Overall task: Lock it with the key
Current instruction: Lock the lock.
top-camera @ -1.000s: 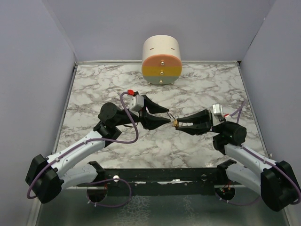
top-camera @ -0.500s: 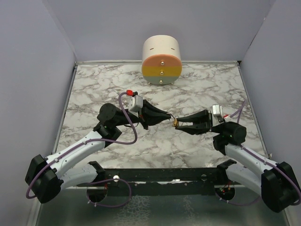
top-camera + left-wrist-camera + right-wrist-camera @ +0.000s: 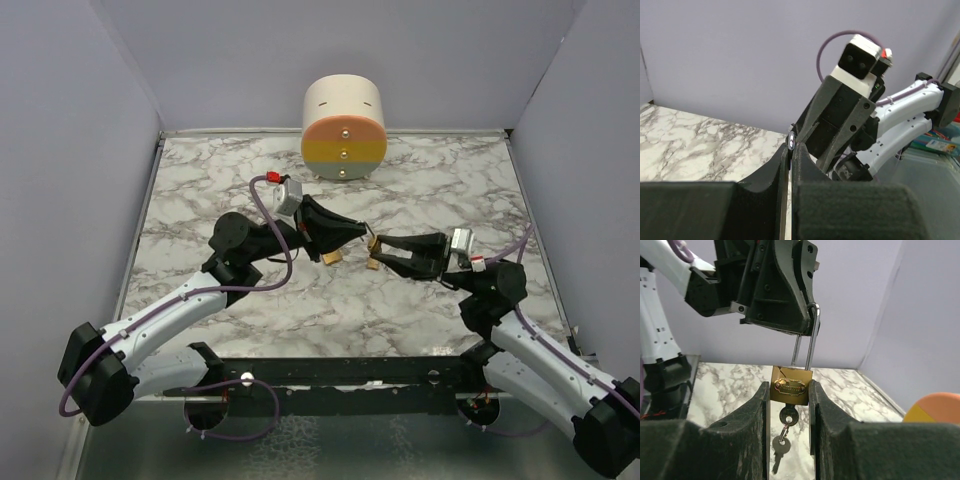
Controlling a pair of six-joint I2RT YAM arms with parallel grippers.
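Brass padlock (image 3: 791, 386) is up in the air over the middle of the table, a bit right of centre, held btwn both arms. In the right wrist view its body sits upright, clamped btwn the fingers of the right gripper (image 3: 790, 392). The jaws are narrow, w/ pads pressed on both side faces of the body. Steel shackle (image 3: 810, 340) stands up out of the body; can't tell if it's clicked home. The top of the shackle is pinched by the left gripper (image 3: 791, 142), jaws fully together w/ only the thin bar btwn the tips.

A key (image 3: 788, 415) sits in the keyhole on the underside. A 2nd key (image 3: 778, 450) dangles below it on a small ring.

From above, the 2 grippers meet tip to tip, the left coming in from the left and the right from the right, w/ the lock at the join.

Marble-pattern tabletop (image 3: 200, 190) lies underneath. At the back edge, well apart from the lock, a cream drum (image 3: 343, 100) lies on its side. Its round face, w/ orange and yellow bands, points toward the arms, and 3 small studs run down the middle. Plain lilac-grey walls (image 3: 80, 150) close in 3 sides.
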